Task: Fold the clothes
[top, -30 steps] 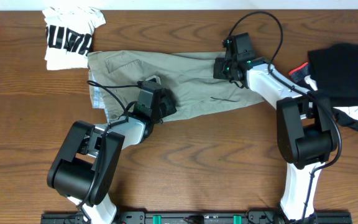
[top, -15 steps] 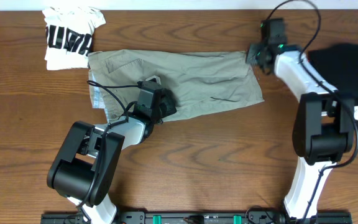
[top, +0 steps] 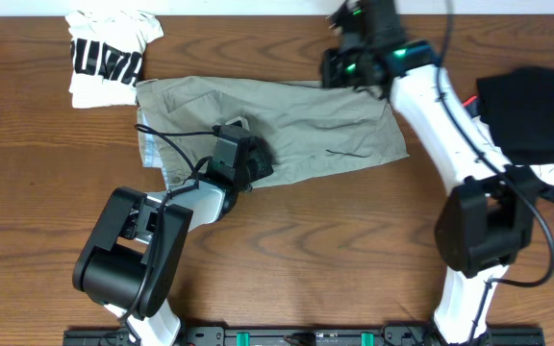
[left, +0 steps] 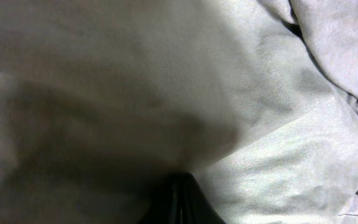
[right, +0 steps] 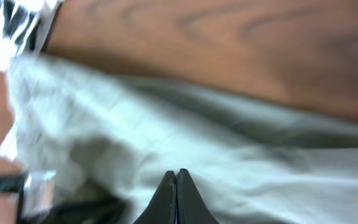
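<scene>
- Both my finger pairs are together: L gripper (top: 246,161) sits on shorts (top: 306,120) nr their lower edge, R gripper (top: 342,65) in the air above top edge.
- Shorts lie flat on table (top: 354,250), white tee (top: 109,58) at top-left corner; bare wood in front.

Across the middle of the table (top: 354,269): shorts (top: 296,120), laid crosswise, long side running left to right. Behind them, at the far left corner, a tee (top: 109,58), just beside the shorts' far left corner. On the shorts' left half, close to their near edge, the left gripper (top: 234,159), with the left arm (top: 133,250) reaching in from the near left. Over the shorts' far edge, right of middle, the right gripper (top: 337,69), with the right arm (top: 450,106) reaching in from the near right, past the shorts' right end. At the table's right edge, apart from the shorts, a heap of other clothes (top: 532,106).
</scene>
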`<move>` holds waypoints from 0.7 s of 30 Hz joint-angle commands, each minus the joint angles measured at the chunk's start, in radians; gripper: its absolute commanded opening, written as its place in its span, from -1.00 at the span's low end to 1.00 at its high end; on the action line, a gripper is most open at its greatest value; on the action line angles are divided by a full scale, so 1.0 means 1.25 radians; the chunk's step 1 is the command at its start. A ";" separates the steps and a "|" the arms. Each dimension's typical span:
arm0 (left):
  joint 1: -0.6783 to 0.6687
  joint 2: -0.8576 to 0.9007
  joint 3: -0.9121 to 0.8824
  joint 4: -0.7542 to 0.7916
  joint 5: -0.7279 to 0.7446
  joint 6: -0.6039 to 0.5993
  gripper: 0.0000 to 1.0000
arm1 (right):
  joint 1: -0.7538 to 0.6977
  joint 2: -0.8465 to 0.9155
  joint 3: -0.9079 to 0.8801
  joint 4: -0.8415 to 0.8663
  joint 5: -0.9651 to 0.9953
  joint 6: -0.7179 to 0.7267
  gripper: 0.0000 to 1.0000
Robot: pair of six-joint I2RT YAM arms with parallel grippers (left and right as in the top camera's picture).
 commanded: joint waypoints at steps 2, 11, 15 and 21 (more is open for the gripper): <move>-0.003 0.040 -0.030 -0.036 -0.025 0.004 -0.88 | 0.054 0.052 0.000 -0.017 -0.029 0.015 -0.97; -0.003 0.040 -0.030 -0.036 -0.025 0.004 -0.88 | 0.095 0.129 0.000 -0.017 -0.053 0.109 -0.98; -0.003 0.040 -0.030 -0.036 -0.024 0.004 -0.88 | 0.097 0.157 0.000 -0.007 -0.053 0.113 -0.98; -0.003 0.040 -0.030 -0.035 -0.024 0.003 -0.88 | 0.097 0.221 0.000 0.045 -0.055 0.152 -0.98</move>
